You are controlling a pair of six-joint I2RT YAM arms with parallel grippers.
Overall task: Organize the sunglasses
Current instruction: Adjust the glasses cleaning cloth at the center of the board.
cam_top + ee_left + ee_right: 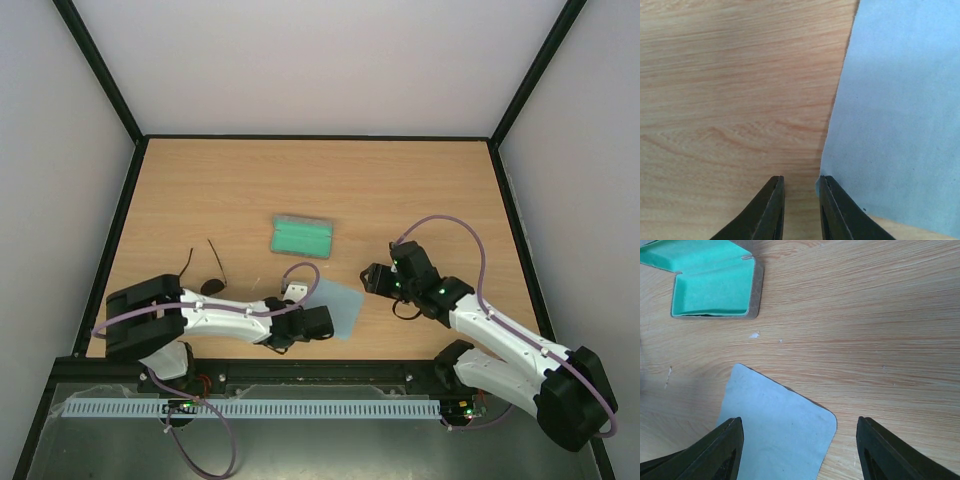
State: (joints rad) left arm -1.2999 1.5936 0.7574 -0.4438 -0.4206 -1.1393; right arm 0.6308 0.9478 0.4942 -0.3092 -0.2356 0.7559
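A: Where are the sunglasses (212, 287) now?

B: They lie on the worktop (300, 180) at the left, with their arms unfolded. They are just beside the forearm of the left arm and well apart from the open case (302, 237). Neither pincer holds them.

A: And the pincers?

B: The left pincer (800, 182) is narrow, with only bare wood showing in the slit. One finger touches the edge of the blue cloth (900, 100). The right pincer (799, 421) is wide and holds nothing. It hangs over the opposite side of the cloth.

A: What could go wrong from here?

B: I think three things. The cloth is thin and flat, so the left fingers may close on nothing, or scrape the wood. Both pincers are near the same cloth, so they may bump each other or pull it two ways. And if the left arm swings sideways, its forearm may push the sunglasses, perhaps toward the worktop's edge.

A: So the glasses are the weak point?

B: Yes, I believe so. Their thin arms could catch or bend.
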